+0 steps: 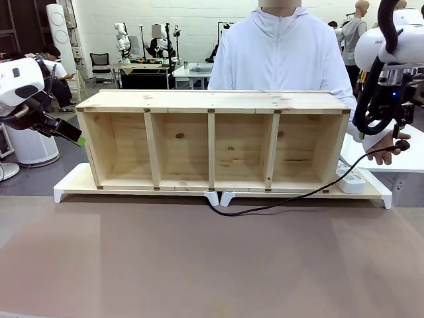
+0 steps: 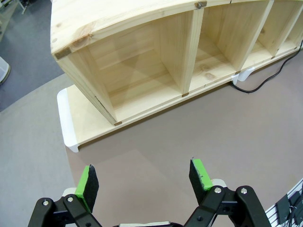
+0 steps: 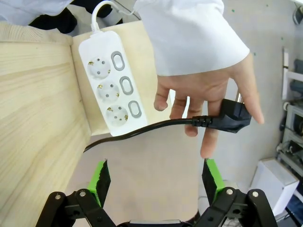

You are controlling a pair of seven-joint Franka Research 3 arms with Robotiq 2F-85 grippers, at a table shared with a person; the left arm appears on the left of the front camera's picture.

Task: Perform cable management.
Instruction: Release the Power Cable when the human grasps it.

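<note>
**Plug held out beside the shelf's right end**

The wooden shelf (image 1: 212, 139) stands on white risers (image 1: 73, 185), with broad bare table (image 1: 212, 265) in front. The cable (image 1: 278, 204) runs from under the shelf's front edge, past the power strip (image 3: 112, 90), up to the person's hand (image 3: 208, 101), which holds the plug (image 3: 232, 118). The right gripper (image 3: 156, 182) hovers above it, jaws wide, touching nothing. The left gripper (image 2: 144, 182) is also wide and empty, near the shelf's left corner.

- A white wall (image 1: 199, 10) stands far behind the wooden shelf (image 1: 212, 139).
- Left of the shelf, a black chair (image 1: 101, 63) and grey floor (image 1: 33, 179).
- Behind it, desks (image 1: 192, 69).
</note>
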